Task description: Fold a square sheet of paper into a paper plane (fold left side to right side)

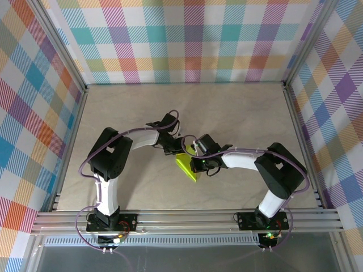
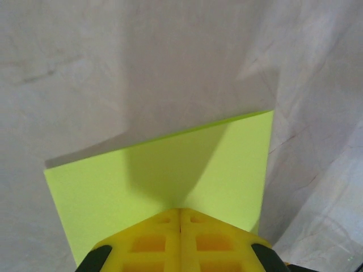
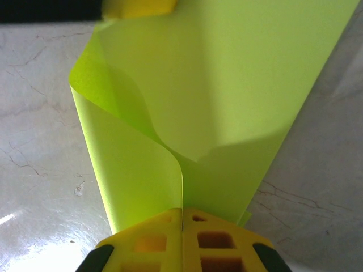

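Above the table (image 1: 238, 113), lime square sheet of paper (image 1: 186, 165) curled over, left claw (image 2: 180, 212) shut over it and right claw (image 3: 182, 212) pinching it

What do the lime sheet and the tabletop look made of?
The square sheet of paper: thin matte paper; it curls softly with no glare. The table: pale stone or marble-print laminate, going by grey veins and a faint sheen; can't tell which.
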Action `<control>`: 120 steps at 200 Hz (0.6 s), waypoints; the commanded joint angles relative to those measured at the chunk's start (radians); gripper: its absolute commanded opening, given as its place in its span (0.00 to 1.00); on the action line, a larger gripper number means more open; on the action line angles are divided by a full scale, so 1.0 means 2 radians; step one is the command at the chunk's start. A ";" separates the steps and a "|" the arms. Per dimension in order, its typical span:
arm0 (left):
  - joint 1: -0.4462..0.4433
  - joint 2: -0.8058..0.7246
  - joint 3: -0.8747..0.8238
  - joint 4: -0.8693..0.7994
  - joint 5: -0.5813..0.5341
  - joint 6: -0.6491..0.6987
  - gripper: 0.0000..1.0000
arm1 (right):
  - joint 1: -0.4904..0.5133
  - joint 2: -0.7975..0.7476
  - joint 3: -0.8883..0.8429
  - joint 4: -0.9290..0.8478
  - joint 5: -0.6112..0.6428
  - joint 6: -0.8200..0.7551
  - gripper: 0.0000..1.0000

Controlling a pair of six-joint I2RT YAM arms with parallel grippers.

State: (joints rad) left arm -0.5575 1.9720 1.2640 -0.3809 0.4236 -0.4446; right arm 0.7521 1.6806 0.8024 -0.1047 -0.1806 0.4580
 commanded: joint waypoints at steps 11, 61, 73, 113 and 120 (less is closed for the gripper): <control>0.010 -0.025 0.020 -0.017 -0.003 0.016 0.08 | -0.003 0.028 -0.021 -0.026 0.006 0.008 0.00; 0.011 -0.121 -0.106 0.086 0.044 -0.023 0.08 | -0.004 0.033 -0.016 -0.032 0.001 0.011 0.00; 0.010 -0.144 -0.146 0.127 0.062 -0.043 0.09 | -0.003 0.034 -0.015 -0.032 -0.001 0.011 0.00; -0.005 -0.196 -0.218 0.194 0.070 -0.081 0.12 | -0.003 0.037 -0.012 -0.036 -0.002 0.009 0.00; -0.007 -0.196 -0.224 0.203 0.073 -0.088 0.12 | -0.003 0.038 -0.012 -0.037 -0.001 0.008 0.00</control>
State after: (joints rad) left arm -0.5522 1.6173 0.8570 -0.1043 0.5259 -0.5529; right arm 0.7456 1.6939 0.8017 -0.0792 -0.2131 0.4683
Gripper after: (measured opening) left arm 0.123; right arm 0.060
